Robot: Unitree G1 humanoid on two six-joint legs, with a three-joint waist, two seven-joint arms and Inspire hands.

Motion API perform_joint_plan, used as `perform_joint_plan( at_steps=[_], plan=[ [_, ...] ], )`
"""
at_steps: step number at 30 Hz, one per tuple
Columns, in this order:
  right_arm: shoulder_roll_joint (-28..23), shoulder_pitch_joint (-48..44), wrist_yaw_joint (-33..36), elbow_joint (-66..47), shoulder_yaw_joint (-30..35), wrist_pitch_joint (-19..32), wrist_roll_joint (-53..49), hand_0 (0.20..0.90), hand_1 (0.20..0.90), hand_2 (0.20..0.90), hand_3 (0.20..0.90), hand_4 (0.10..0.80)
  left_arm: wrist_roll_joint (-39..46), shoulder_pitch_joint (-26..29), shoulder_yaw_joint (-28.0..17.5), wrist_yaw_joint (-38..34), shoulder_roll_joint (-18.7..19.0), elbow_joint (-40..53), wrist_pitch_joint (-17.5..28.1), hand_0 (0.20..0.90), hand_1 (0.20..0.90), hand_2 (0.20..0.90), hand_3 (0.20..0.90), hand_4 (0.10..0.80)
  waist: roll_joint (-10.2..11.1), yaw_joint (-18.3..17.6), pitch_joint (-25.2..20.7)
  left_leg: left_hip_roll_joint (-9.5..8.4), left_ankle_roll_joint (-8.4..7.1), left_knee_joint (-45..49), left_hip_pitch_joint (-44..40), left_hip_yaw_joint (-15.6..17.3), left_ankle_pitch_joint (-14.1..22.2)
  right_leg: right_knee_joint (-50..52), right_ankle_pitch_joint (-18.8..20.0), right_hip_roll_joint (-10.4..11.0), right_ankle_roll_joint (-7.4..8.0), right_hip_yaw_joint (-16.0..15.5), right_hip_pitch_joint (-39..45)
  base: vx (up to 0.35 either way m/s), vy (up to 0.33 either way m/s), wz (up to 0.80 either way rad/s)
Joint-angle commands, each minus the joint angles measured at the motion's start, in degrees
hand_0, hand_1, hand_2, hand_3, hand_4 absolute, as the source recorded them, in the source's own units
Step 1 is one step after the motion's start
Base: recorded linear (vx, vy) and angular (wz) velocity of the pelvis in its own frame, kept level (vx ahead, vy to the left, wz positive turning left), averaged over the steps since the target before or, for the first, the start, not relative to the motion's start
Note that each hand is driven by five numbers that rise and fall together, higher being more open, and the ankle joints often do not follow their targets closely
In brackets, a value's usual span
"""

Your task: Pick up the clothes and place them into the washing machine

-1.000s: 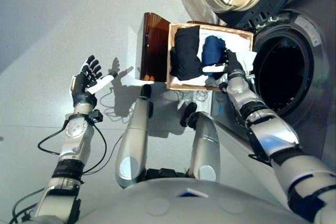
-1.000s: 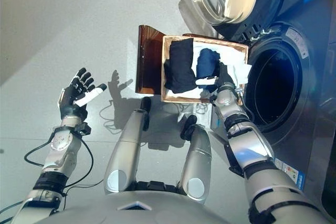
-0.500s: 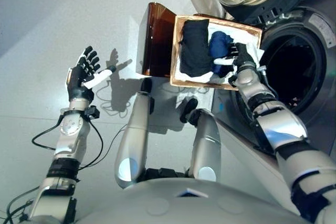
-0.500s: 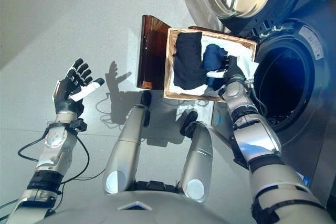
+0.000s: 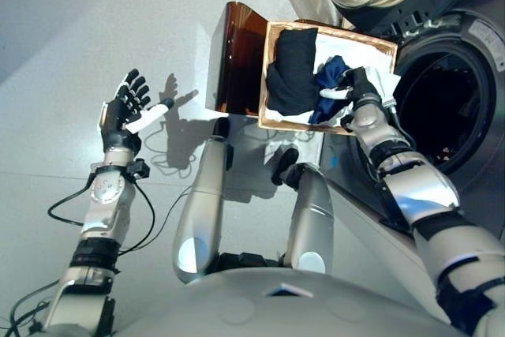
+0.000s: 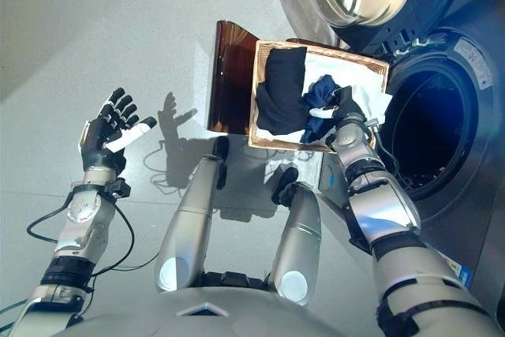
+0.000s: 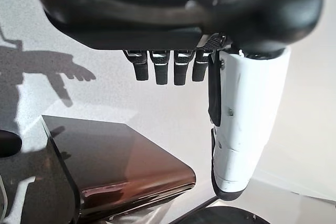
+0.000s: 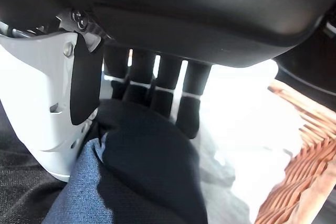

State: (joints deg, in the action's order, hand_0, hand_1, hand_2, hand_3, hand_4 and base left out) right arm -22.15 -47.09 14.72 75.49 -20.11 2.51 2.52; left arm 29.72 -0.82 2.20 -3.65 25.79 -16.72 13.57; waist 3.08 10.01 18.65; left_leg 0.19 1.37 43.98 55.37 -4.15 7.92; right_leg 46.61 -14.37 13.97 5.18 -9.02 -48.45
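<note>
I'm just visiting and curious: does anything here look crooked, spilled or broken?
Nothing looks spilled or broken. The basket sits askew on a raised stand by the open washer, with a brown panel beside it. The right hand grips a blue garment, pulled up out of its fold. The black garment lies undisturbed.

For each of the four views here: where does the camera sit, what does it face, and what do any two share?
Left eye view: on the head, looking down at the basket, washing machine and both arms.
Right eye view: same scene, slightly offset.
Left wrist view: on the left wrist, past the open left hand to the floor and a brown panel.
Right wrist view: on the right wrist, the right hand gripping the blue garment.
Shared: basket and garment in the right wrist and eye views.
</note>
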Motion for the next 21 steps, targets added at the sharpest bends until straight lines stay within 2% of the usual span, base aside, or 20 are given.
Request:
perform_joint_plan(
  at_steps=[1, 7, 8, 11, 21],
  plan=[
    [-2.1, 3.1, 0.2, -0.8, 1.3, 2.0, -0.6, 0.2, 0.2, 0.2, 0.2, 0.3, 0.0, -1.1, -3.3, 0.1, 2.7, 4.6, 3.9, 0.9, 0.9, 0.9, 0.9, 0.8, -0.6, 0.5, -2.5, -0.49, -0.22, -2.1, -3.6, 2.9, 3.9, -5.5, 6.8, -0.7, 0.4, 2.7, -1.0, 0.001, -0.04, -0.06],
    [-2.6, 7.7, 1.3, -4.4, 7.5, 4.5, -9.0, 0.2, 0.2, 0.2, 0.2, 0.3, -0.4, -0.8, -3.1, -0.3, 2.5, 3.4, 3.9, 0.9, 0.9, 0.9, 0.9, 0.8, -0.6, -0.6, -2.8, -0.12, -0.54, -3.8, -5.3, 3.3, 3.3, -6.7, 6.9, -1.0, 0.22, 3.2, 0.0, 0.01, -0.039, -0.05],
    [-2.1, 10.4, 1.4, -6.8, 11.6, 6.8, -16.3, 0.2, 0.2, 0.2, 0.2, 0.3, -0.3, -0.8, -3.0, -0.4, 2.1, 3.0, 3.8, 0.9, 0.9, 0.9, 0.9, 0.8, -0.8, -1.4, -2.9, 0.1, -0.64, -3.5, -5.5, 3.5, 3.4, -6.3, 6.5, -1.2, -0.01, 3.6, 0.0, 0.013, -0.019, -0.06],
    [-0.7, 14.6, 0.9, -10.8, 18.8, 10.7, -28.9, 0.2, 0.2, 0.2, 0.2, 0.3, -0.1, -1.4, -3.1, -0.7, 1.7, 2.7, 3.5, 0.9, 0.9, 0.9, 0.9, 0.8, -1.5, -2.2, -3.2, 0.38, -0.58, -1.7, -5.0, 4.0, 4.2, -4.9, 5.6, -1.2, -0.31, 4.3, -0.9, 0.007, -0.016, -0.1],
    [0.9, 20.0, -1.1, -15.7, 25.4, 15.8, -42.4, 0.2, 0.2, 0.2, 0.2, 0.3, 1.7, -3.0, -3.2, -0.2, 0.1, 2.2, 3.6, 0.9, 0.9, 0.9, 0.9, 0.8, -3.4, -3.7, -5.0, 0.8, -0.65, -0.7, -3.7, 5.2, 4.8, -3.2, 5.3, -1.0, -0.34, 5.8, -3.6, 0.0, 0.007, -0.1]
  ],
)
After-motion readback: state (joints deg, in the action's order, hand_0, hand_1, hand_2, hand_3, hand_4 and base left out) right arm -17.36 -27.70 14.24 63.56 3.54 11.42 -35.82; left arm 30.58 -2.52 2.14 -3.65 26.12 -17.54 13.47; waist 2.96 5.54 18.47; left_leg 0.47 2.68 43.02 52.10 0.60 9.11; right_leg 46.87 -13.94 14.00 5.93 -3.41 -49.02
